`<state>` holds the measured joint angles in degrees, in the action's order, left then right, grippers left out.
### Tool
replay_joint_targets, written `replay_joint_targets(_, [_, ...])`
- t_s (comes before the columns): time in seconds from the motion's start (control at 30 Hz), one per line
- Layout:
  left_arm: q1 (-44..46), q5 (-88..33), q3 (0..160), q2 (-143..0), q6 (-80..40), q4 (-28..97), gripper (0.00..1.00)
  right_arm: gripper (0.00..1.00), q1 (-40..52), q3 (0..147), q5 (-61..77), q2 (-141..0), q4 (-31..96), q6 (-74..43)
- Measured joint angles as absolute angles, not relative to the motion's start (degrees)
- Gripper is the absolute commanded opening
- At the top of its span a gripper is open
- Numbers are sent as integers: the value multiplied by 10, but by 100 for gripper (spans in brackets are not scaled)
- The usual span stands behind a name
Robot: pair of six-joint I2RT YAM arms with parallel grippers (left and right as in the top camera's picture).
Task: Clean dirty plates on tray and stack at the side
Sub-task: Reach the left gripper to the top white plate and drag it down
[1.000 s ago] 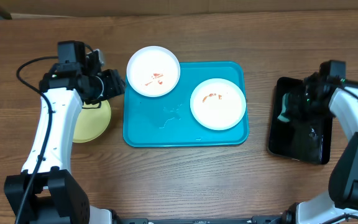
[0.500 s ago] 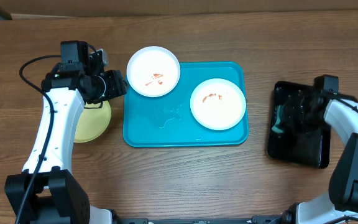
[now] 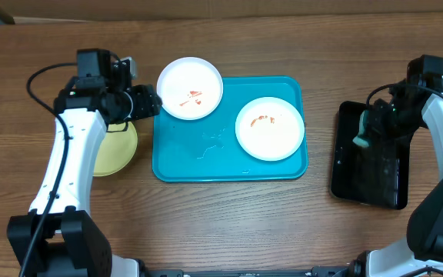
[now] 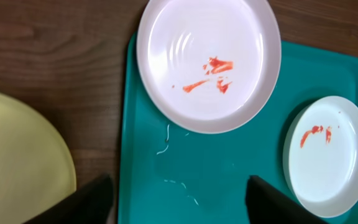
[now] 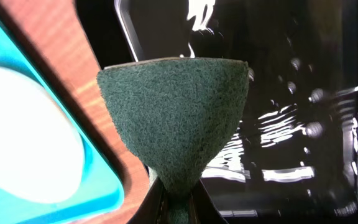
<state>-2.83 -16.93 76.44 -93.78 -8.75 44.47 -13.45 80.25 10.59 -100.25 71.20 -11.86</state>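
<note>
The turquoise tray (image 3: 206, 165) lies mid-table. A white plate (image 3: 190, 77) with orange-red smears overlaps its back left corner; it also shows in the left wrist view (image 4: 191, 37). A second smeared white plate (image 3: 270, 138) lies on the tray's right side. The pale yellow-green plate (image 3: 115, 150) lies on the table left of the tray, partly under my left arm. My left gripper (image 3: 146, 101) is open and empty, hovering over the tray's left edge (image 4: 178, 196). My right gripper (image 3: 369, 129) is shut on a green scouring sponge (image 5: 176, 118) and holds it above the black tray's left edge.
A smaller black rectangular tray (image 3: 369, 173) with a wet, shiny bottom stands at the right. Water streaks lie on the turquoise tray's middle (image 3: 212, 142). A cardboard wall runs along the table's back edge.
My right gripper has lifted the green sponge out of the black tray. My left gripper has shifted slightly right toward the smeared plate.
</note>
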Motion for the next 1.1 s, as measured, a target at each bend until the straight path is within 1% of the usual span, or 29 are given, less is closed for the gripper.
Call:
replay_joint_targets(0.2, [3, -156, 779, -946, -68, 439, 79, 4, -135, 802, 98, -1002, 758, -113])
replay_joint_targets(0.3, [3, -148, 811, -964, -62, 434, 89, 4, -135, 802, 96, -1001, 773, -109])
replay_joint_targets(0.4, [3, -140, 849, -986, -51, 406, 93, 4, -135, 802, 96, -991, 787, -102])
replay_joint_targets(0.53, [3, -122, 878, -1019, -37, 360, 94, 4, -135, 802, 96, -964, 806, -88])
replay_joint_targets(0.73, [3, -98, 882, -1093, -28, 319, 91, 4, -135, 802, 96, -941, 814, -78])
replay_joint_targets(0.93, [3, -89, 882, -1163, -26, 280, 83, 4, -135, 802, 96, -939, 830, -75])
replay_joint_targets(1.1, [3, -88, 882, -1183, -25, 257, 79, 4, -135, 802, 96, -939, 836, -74])
